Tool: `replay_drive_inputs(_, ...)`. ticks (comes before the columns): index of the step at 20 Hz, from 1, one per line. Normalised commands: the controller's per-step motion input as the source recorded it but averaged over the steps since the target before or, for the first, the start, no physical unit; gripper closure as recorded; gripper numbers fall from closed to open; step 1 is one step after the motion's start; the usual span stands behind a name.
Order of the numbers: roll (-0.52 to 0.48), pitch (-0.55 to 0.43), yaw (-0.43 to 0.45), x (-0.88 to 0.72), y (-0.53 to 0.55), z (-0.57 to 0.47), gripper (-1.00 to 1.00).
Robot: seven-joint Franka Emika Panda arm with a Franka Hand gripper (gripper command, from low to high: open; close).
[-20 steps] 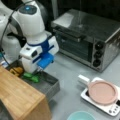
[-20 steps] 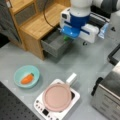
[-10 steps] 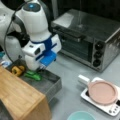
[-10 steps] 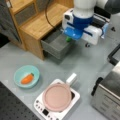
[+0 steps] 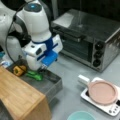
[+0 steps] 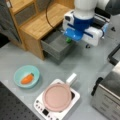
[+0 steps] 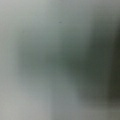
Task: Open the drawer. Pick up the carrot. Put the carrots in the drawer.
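The dark-grey drawer [image 5: 53,87] [image 6: 53,48] of the bamboo-topped cabinet [image 5: 20,97] [image 6: 42,22] stands pulled out in both front views. Inside lie a yellow-orange pepper [image 5: 18,70] and a green vegetable [image 5: 33,75] [image 6: 68,39]. The small orange carrot [image 6: 27,78] rests in a teal bowl [image 6: 26,76] on the table, well away from the arm. My gripper [image 5: 43,68] hangs just above the drawer's far rim, its fingers mostly hidden under the white and blue hand [image 6: 82,30]. The wrist view shows only a blurred grey surface.
A steel toaster oven [image 5: 87,42] [image 6: 107,95] stands beside the drawer. A pink pan [image 5: 102,92] [image 6: 57,97] sits on a white cooker [image 6: 41,108]. The teal bowl's rim [image 5: 81,116] shows at a front view's bottom.
The arm has shifted slightly away from the cabinet, over the drawer's outer end. The drawer has slid further out; carrot and bowl stay where they were.
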Motion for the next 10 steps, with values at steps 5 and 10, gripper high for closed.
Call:
replay_drive_inputs(5,0.080,0.032,-0.176,0.27,0.27,0.06,-1.00)
replay_drive_inputs(10,0.077,0.051,-0.134,0.27,0.16,0.11,-1.00)
